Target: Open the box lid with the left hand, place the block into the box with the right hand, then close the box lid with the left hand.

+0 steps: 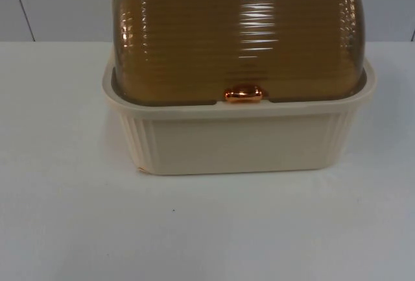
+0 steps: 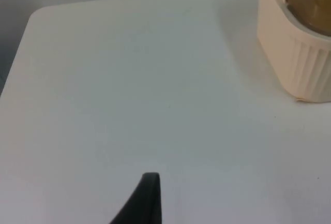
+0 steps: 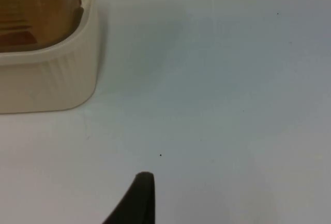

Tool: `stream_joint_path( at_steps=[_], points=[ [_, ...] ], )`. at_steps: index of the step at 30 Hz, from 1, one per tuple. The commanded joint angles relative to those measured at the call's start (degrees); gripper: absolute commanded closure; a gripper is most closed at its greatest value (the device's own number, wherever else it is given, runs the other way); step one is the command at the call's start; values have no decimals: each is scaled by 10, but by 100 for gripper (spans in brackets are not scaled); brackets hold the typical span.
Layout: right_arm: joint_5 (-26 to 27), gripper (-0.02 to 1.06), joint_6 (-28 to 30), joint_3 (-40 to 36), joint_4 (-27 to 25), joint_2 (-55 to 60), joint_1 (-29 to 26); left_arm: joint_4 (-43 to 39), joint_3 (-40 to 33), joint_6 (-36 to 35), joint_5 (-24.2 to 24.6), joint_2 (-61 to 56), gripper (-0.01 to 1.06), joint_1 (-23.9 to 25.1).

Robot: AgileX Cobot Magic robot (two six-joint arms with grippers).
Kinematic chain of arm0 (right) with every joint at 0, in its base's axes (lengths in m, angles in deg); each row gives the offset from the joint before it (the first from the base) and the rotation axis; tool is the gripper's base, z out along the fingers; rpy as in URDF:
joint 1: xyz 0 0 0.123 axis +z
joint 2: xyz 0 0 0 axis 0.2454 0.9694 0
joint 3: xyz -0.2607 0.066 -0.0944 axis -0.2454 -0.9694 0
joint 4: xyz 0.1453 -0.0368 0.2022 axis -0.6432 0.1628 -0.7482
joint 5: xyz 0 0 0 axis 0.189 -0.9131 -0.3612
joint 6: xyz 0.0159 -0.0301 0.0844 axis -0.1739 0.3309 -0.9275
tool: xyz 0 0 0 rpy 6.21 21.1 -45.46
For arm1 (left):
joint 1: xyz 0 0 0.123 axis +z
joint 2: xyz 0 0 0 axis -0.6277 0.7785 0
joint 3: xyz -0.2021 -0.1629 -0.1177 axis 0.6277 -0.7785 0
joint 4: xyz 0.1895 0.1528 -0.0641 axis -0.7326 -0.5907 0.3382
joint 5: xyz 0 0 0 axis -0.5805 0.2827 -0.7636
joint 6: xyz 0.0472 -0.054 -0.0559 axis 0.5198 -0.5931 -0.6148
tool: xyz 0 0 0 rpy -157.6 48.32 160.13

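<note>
A cream ribbed box [image 1: 240, 141] stands in the middle of the white table in the top view. Its amber see-through domed lid [image 1: 237, 34] is down on the rim, with a copper handle [image 1: 244, 93] at the front edge. My left gripper [image 2: 148, 200] hovers over bare table off the box's left side, well apart from the box [image 2: 300, 58]. Off the other side waits my right gripper [image 3: 140, 199], also clear of the box [image 3: 49, 81] and its lid [image 3: 36, 12].
The white table [image 1: 207, 229] runs wide in front of the box and on both sides of it. A grey partition wall [image 1: 58, 2] stands behind. The table's rounded far corner [image 2: 39, 14] is seen from the left wrist.
</note>
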State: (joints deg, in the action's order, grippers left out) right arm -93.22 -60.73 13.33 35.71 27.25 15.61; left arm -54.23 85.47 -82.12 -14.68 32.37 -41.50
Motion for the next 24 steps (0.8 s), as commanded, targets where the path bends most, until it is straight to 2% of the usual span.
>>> stream_joint_path(
  at_steps=[1,7,15,24],
  points=[
    [8,8,3,0,-2,-1,0,9,-3,0,1,-2,0,-5],
    [8,8,2,0,-2,-1,0,9,-3,0,1,-2,0,-5],
    [8,8,0,0,-4,-1,0,8,-3,1,1,-2,0,32],
    [8,8,-1,0,-4,-1,0,8,-3,1,1,-2,0,33]
  ],
)
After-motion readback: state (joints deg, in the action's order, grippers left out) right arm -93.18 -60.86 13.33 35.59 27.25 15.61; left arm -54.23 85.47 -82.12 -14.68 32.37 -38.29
